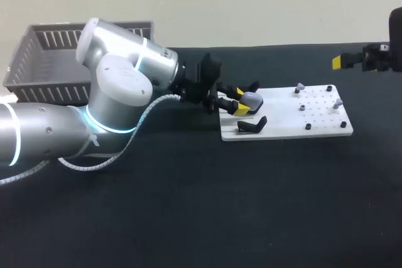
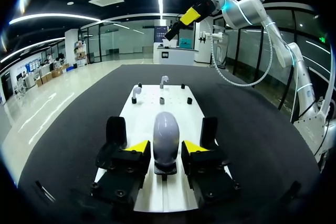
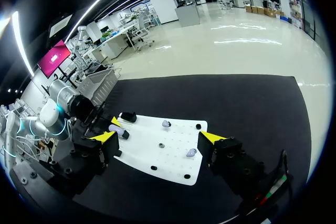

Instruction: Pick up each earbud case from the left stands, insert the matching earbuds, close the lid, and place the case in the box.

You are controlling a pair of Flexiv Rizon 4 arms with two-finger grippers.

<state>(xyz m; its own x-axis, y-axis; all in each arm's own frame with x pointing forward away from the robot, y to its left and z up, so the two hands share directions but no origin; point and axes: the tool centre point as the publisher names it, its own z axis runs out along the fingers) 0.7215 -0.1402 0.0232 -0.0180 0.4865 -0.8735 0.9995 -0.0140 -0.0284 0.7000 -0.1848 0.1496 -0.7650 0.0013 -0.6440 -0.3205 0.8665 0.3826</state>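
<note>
1. The grey box [image 1: 38, 61] sits in the upper left of the head view, behind my left arm.
2. At centre my left hand [image 1: 241, 103] is closing. Its fingers [image 2: 139, 146] flank the upright earbud case [image 1: 252, 99] at the left end of the white board [image 1: 320, 128], with thin gaps either side.
3. The case looks light, hard and glossy, so probably slippery; I'd pinch its broad sides, low down.
4. At upper right my right hand [image 3: 158, 137] hangs open, well apart from the earbuds [image 1: 300, 85].
</note>
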